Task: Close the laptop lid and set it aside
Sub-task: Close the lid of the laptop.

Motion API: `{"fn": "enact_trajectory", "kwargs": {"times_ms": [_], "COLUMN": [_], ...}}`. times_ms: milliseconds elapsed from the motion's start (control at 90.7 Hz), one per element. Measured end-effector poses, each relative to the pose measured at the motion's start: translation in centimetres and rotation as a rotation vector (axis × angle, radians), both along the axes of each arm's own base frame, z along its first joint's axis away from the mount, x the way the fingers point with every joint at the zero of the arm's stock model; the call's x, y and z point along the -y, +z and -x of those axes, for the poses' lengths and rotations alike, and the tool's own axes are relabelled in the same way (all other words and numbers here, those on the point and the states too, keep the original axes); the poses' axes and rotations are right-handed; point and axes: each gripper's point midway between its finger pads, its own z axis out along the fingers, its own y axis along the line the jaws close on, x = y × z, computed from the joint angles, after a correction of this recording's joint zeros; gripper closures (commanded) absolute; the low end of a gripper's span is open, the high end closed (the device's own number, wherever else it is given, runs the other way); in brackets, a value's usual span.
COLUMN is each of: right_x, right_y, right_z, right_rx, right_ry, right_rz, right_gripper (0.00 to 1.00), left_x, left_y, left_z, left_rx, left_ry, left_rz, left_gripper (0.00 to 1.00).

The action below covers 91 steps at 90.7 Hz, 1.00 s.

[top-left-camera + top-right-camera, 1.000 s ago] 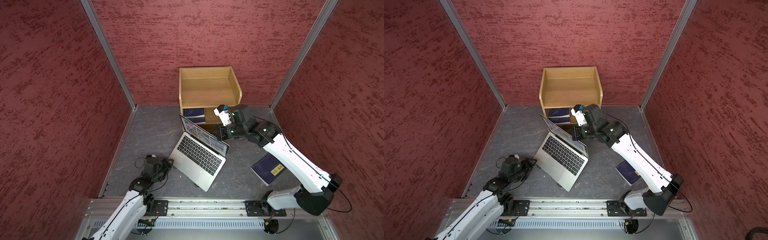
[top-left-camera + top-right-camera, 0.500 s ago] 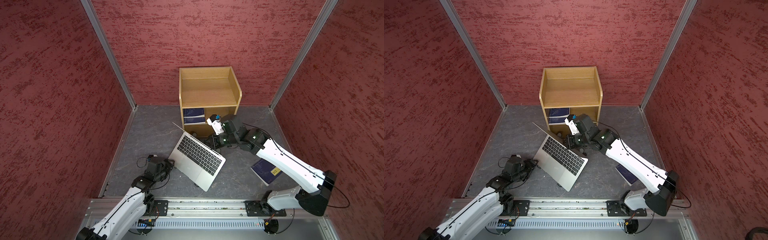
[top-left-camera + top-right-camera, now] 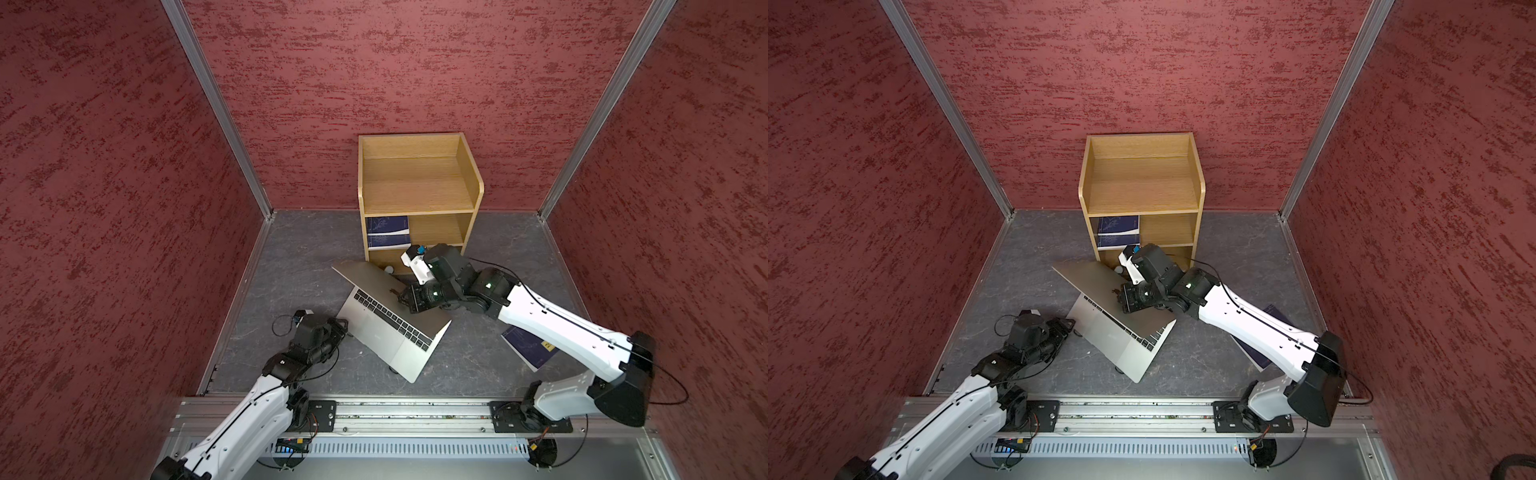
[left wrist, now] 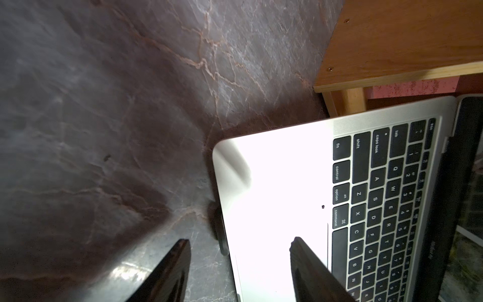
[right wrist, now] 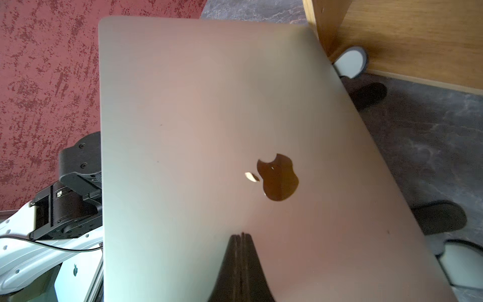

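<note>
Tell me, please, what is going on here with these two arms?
The right tool, shut, rests on the silver outside of the laptop lid, which is partly lowered over the keyboard but not yet closed. The left tool straddles the front edge of the laptop; it is open and does not pinch it. The laptop sits in front of a wooden shelf.

Red textured walls (image 3: 374, 83), framed by aluminium posts (image 3: 216, 108), enclose a grey marbled worktop (image 3: 299, 257); a wooden shelf unit (image 3: 415, 183) stands at centre frame.
</note>
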Motion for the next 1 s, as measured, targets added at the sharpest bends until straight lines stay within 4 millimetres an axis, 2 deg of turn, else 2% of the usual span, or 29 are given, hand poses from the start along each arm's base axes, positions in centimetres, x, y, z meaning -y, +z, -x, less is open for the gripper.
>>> {"fn": "enact_trajectory", "kwargs": {"times_ms": [253,661,848,1003], "right_x": [-1.1,-1.9,-1.8,-1.5], "right_y": [-2.9,-7.6,-10.5,-11.7], "right_z": [1.0,1.4,1.5,1.7], "right_rx": [-0.056,-0.121,-0.152,-0.161], "right_ry": [0.011,0.023,0.019,0.017], "right_rz": [0.018,0.052,0.103,0.130], "right_gripper": [1.00,1.00,1.00,1.00], "left_x": [-1.8,-5.5,-5.8,-5.1], "left_y": [1.7,7.9,8.0,7.7], "left_z": [0.7,2.6,3.0,2.5], "left_rx": [0.063,0.253,0.259,0.238], "left_ry": [0.067,0.191,0.184,0.140], "left_rz": [-0.028,-0.050,-0.074,-0.093], "left_gripper": [0.35,0.35,0.35,0.31]}}
